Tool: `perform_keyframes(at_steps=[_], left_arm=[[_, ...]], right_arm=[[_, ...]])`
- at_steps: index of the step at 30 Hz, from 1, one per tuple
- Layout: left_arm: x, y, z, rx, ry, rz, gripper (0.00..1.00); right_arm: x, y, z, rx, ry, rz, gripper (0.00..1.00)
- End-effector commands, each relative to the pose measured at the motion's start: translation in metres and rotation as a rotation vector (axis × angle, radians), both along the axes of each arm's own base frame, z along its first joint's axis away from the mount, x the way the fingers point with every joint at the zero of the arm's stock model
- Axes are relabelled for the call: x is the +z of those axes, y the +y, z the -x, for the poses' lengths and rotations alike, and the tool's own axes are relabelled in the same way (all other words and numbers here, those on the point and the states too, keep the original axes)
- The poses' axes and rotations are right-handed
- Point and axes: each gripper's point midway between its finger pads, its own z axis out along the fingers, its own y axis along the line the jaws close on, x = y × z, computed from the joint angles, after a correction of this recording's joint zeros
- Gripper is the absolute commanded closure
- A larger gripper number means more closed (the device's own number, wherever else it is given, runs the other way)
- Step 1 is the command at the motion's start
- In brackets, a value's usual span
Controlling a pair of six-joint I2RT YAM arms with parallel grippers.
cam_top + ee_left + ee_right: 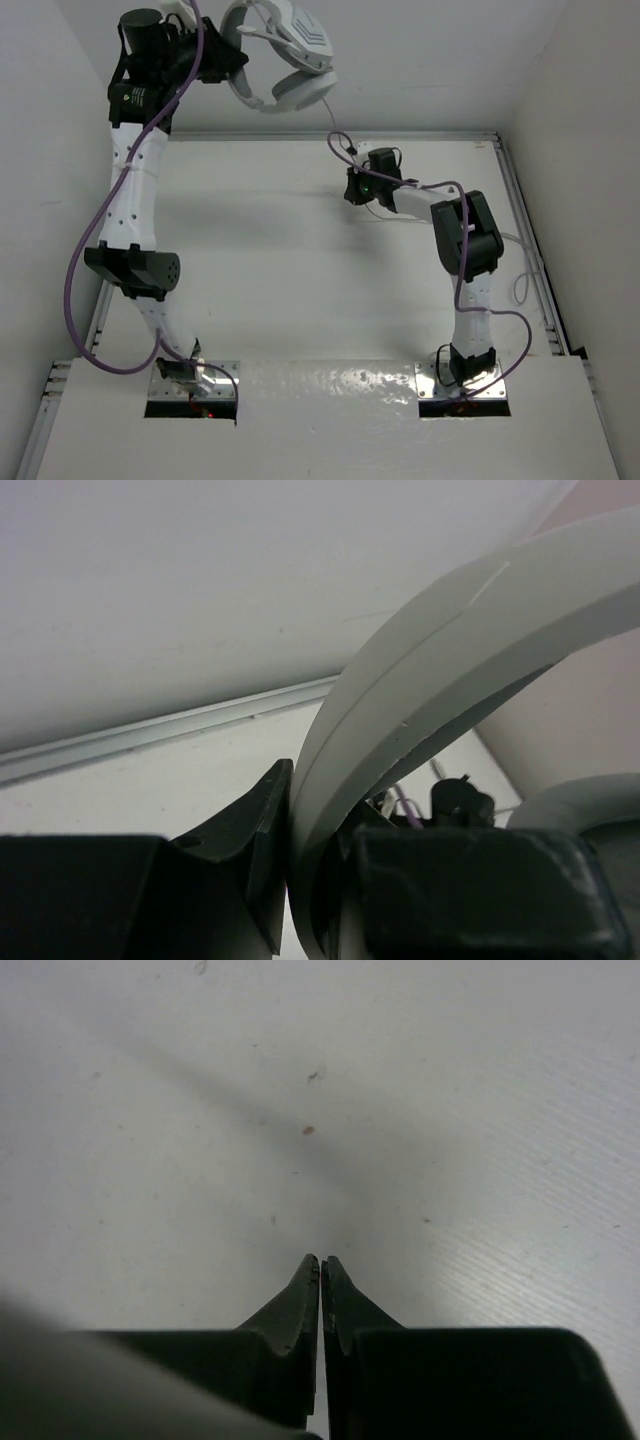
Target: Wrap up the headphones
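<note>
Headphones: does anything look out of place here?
Yes. The headphones hang tilted in the air at the far edge of the table, pinched by the headband in the left claw, and their cable trails loose, unwrapped, down toward the shut right claw.

Soft, even light fills the overhead view, with faint shadows on the table (300, 260) and glare on the glossy ledge (340, 385). The wrist views are dimmer and greyer, and the headband (450, 650) close to the lens is blurred.

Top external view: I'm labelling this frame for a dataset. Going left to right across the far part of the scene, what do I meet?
left gripper → headphones, held by that gripper → right gripper
</note>
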Motion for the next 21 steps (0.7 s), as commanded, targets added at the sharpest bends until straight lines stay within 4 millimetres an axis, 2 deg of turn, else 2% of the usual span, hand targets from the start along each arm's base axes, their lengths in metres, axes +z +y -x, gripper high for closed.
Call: perform_keyframes(at_steps=[1,2,3,5,6,10,12,14,16,17,19,21], left_arm=[[0.014,-0.006,-0.005,-0.035,0.038,0.218,1.0],[0.0,-0.003,-0.011,-0.031,0.112,0.288,1.0],[-0.005,0.0,-0.019,-0.02,0.123,0.314,1.0],[-0.014,0.01,-0.031,0.03,0.161,0.348,1.0],[-0.021,0.016,-0.039,0.071,0.179,0.356,1.0],[-0.032,0.023,-0.056,0.104,0.193,0.371,1.0],[-0.047,0.029,-0.067,0.149,0.223,0.371,1.0],[-0.052,0.027,-0.072,0.139,0.243,0.391,1.0],[-0.062,0.026,-0.078,0.139,0.26,0.393,1.0],[-0.072,0.032,-0.084,0.179,0.267,0.37,1.0],[-0.084,0.044,-0.09,0.251,0.266,0.322,1.0],[-0.095,0.062,-0.098,0.337,0.242,0.235,1.0]], right_arm=[[0.044,0.043,0.002,0.065,-0.051,0.0,1.0],[0.051,0.061,0.006,0.091,-0.058,-0.001,1.0],[0.05,0.092,0.023,0.157,-0.056,0.0,1.0],[0.047,0.116,0.047,0.239,-0.022,0.037,1.0],[0.054,0.139,0.064,0.299,-0.022,0.027,1.0],[0.052,0.165,0.118,0.444,0.059,0.016,1.0],[0.056,0.18,0.14,0.512,0.065,0.031,1.0],[0.053,0.186,0.158,0.565,0.106,0.049,1.0],[0.06,0.198,0.178,0.631,0.125,0.05,1.0],[0.07,0.207,0.185,0.659,0.115,0.043,1.0],[0.08,0.207,0.195,0.674,0.122,0.046,1.0],[0.1,0.205,0.204,0.68,0.088,0.036,1.0]])
